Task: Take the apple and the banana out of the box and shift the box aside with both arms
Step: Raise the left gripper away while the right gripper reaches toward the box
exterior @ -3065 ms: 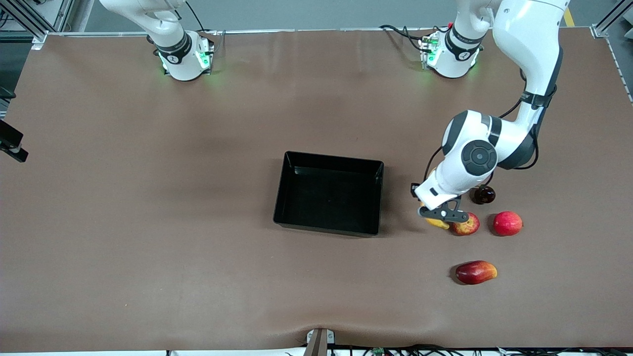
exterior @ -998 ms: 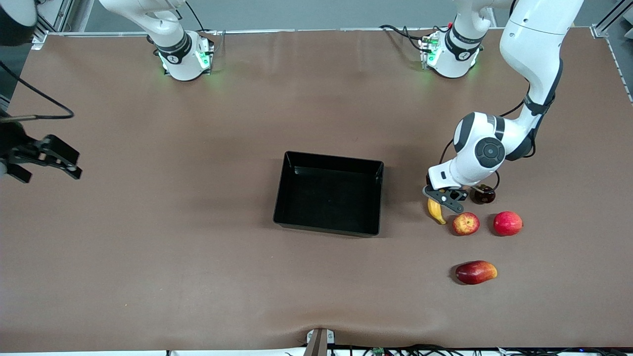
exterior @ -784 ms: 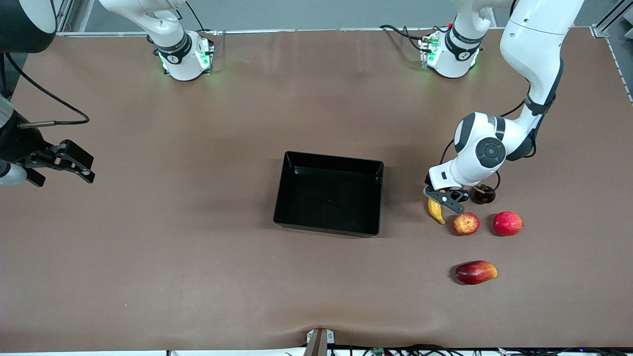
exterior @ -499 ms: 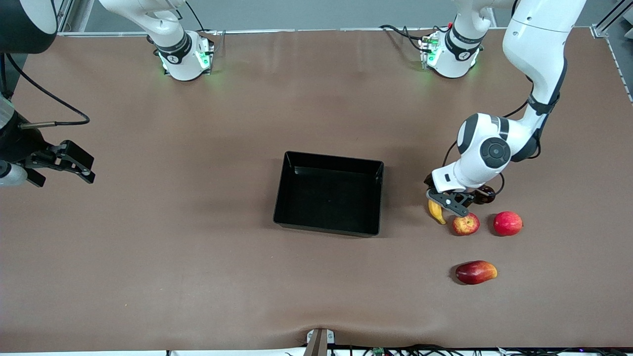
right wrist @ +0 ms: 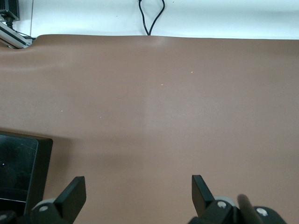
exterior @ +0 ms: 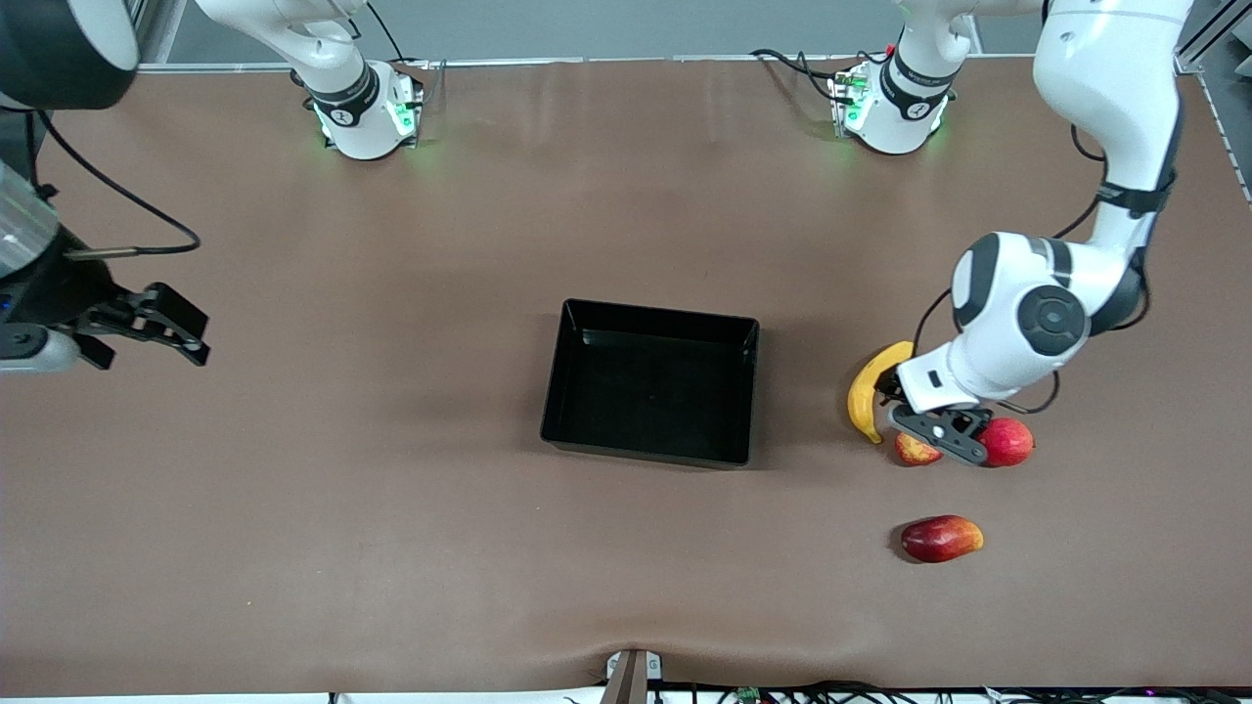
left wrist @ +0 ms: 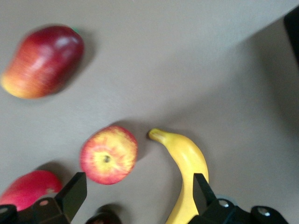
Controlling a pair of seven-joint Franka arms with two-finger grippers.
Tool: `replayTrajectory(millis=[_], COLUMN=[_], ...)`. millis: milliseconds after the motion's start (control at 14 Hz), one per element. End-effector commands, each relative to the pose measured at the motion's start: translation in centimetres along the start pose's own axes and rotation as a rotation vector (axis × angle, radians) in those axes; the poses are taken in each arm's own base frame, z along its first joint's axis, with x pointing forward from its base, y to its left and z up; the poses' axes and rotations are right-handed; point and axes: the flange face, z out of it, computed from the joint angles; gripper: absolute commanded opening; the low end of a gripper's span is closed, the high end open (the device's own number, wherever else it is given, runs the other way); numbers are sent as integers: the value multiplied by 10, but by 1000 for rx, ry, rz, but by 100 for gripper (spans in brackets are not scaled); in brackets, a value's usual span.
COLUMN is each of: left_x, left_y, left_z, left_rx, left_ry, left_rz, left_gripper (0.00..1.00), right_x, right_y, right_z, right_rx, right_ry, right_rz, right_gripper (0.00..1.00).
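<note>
The yellow banana (exterior: 866, 391) (left wrist: 188, 164) lies on the table, free, toward the left arm's end. The small red-and-yellow apple (exterior: 912, 451) (left wrist: 108, 155) sits beside it, partly hidden by my left hand in the front view. My left gripper (exterior: 939, 436) (left wrist: 138, 200) hangs open over the bare table between the apple and the banana, holding nothing. The black box (exterior: 650, 381) (right wrist: 18, 170) stands at mid-table with nothing in it. My right gripper (exterior: 149, 328) (right wrist: 138, 196) is open in the air over the right arm's end of the table, with nothing between its fingers.
A plain red round fruit (exterior: 1009, 440) (left wrist: 23, 191) sits beside the apple. A red-and-yellow mango-like fruit (exterior: 941, 538) (left wrist: 43, 60) lies nearer the front camera. A dark round thing (left wrist: 103, 218) shows just under the left hand.
My left gripper has opened and let go of the banana, then swung from the banana's end to over the apple and the red fruit. The right gripper has moved in over the table.
</note>
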Motion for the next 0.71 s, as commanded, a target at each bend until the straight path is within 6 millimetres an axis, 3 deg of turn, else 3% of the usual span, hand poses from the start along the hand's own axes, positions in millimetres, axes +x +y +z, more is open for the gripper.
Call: replayTrajectory(millis=[0, 214, 428, 642], left_x=[13, 12, 6, -2], left_y=[-25, -49, -57, -68], left_z=[-45, -73, -94, -133], left_rx=[19, 23, 4, 0], left_ry=[-19, -21, -50, -78], left_rz=[-24, -62, -103, -185], left_gripper=[100, 100, 100, 100], right_x=[0, 1, 3, 2], right_y=[-12, -32, -51, -66], right_z=[15, 34, 56, 75], right_rx=[-13, -24, -34, -65], right_ry=[2, -10, -9, -19], right_rz=[18, 53, 68, 81], right_gripper=[100, 100, 100, 100])
